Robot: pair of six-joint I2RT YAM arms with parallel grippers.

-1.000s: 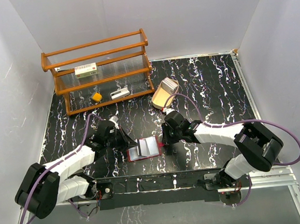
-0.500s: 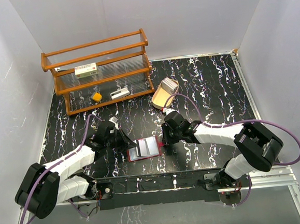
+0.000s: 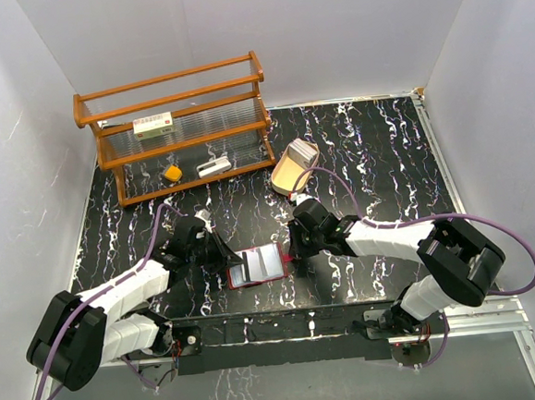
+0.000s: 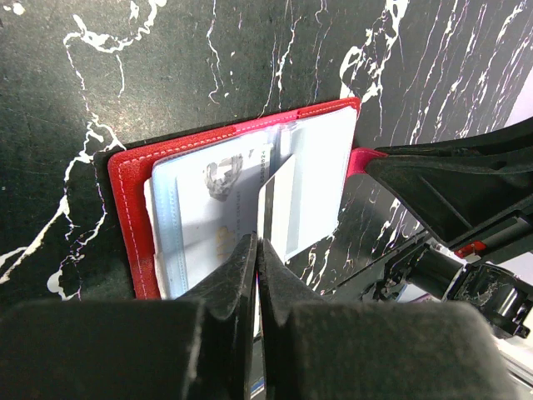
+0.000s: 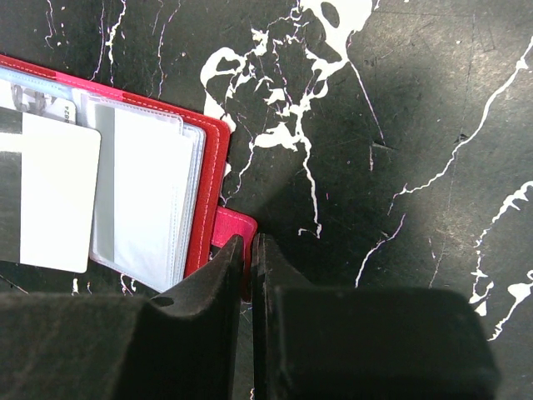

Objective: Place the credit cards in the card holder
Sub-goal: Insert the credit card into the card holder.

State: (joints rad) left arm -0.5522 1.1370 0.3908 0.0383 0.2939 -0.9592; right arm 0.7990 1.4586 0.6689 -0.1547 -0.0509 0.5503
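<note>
The dark-red card holder (image 3: 257, 264) lies open on the black marbled table between the two arms, pale pockets up. In the left wrist view my left gripper (image 4: 256, 242) is shut on one pale credit card (image 4: 279, 204). The card stands on edge, and its far end reaches over the card holder's (image 4: 129, 217) inner pockets (image 4: 208, 200). In the right wrist view my right gripper (image 5: 247, 240) is shut on the red snap tab (image 5: 235, 225) at the card holder's (image 5: 212, 192) right edge. The same card (image 5: 50, 192) shows there over the pockets.
A wooden rack (image 3: 179, 133) at the back left carries a white red-labelled box (image 3: 153, 126), a yellow item (image 3: 173, 173) and a small white item (image 3: 213, 167). A tan oval tray (image 3: 293, 168) sits behind the right arm. White walls close in the table.
My left gripper has stayed nearly in place with the card. The right arm has stayed where it was.
</note>
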